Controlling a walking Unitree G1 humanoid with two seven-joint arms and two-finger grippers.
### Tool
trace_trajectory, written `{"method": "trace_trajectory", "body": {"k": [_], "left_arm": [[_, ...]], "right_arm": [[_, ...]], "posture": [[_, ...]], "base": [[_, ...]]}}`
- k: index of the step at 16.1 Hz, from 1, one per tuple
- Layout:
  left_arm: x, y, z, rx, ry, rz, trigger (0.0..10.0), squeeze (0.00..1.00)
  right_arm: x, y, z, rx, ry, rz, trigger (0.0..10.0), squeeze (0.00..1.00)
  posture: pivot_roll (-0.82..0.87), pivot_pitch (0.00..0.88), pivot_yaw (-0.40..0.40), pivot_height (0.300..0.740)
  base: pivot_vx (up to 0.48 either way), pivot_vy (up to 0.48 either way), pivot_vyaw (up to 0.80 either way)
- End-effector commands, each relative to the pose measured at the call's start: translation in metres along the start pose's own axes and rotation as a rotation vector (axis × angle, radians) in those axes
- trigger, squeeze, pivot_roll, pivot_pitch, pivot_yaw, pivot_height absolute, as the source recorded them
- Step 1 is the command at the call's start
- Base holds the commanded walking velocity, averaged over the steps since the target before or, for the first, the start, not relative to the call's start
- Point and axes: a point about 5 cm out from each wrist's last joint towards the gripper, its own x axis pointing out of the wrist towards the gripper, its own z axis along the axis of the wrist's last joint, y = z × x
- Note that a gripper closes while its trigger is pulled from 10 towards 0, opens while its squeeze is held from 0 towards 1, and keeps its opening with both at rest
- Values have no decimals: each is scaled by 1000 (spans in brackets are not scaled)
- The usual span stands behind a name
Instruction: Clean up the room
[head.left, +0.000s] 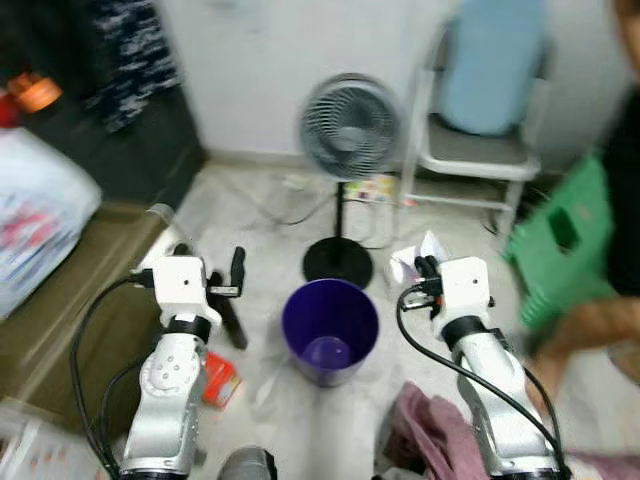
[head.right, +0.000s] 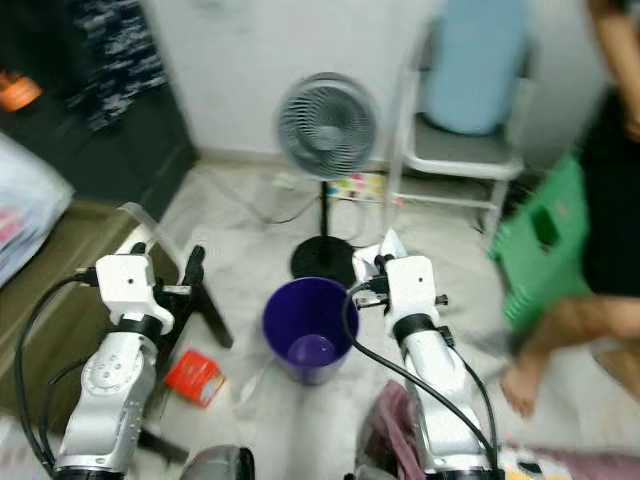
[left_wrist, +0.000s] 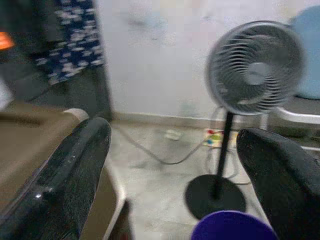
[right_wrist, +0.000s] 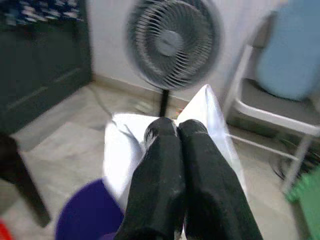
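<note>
i have my right gripper (right_wrist: 176, 131) clamped on a white crumpled paper (right_wrist: 122, 150) just beside the purple bin (head.left: 330, 328); my left gripper (left_wrist: 175, 165) hangs spread wide, holding nothing.

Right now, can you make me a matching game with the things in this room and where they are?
Things:
1. purple bin
2. white paper
3. fan
4. red packet

Places:
A. pinched in the right gripper
B. on the floor beside the left arm
C. on the floor between the two arms
D. standing behind the bin, near the wall

Pairs: 1-C, 2-A, 3-D, 4-B
</note>
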Motion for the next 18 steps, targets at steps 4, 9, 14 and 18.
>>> {"method": "trace_trajectory", "body": {"k": [4,9,14,18], "left_arm": [[-2,0,4,-7,-7,5,10000,0],[-2,-3,5,-25,-15,-16,10000,0],[-2,-4,6,-30,-16,-12,10000,0],[-1,-3,6,-25,-17,-15,10000,0]], "right_arm": [[1,1,10,-7,-26,19,10000,0],[0,-1,10,-15,-23,21,10000,0],[1,0,12,-24,-25,33,10000,0],[1,1,12,-22,-25,33,10000,0]], "posture": [[-69,0,29,740],[-74,0,23,740],[-72,0,18,740],[-72,0,21,740]], "base": [[0,0,103],[53,0,0],[59,0,184],[0,0,0]]}}
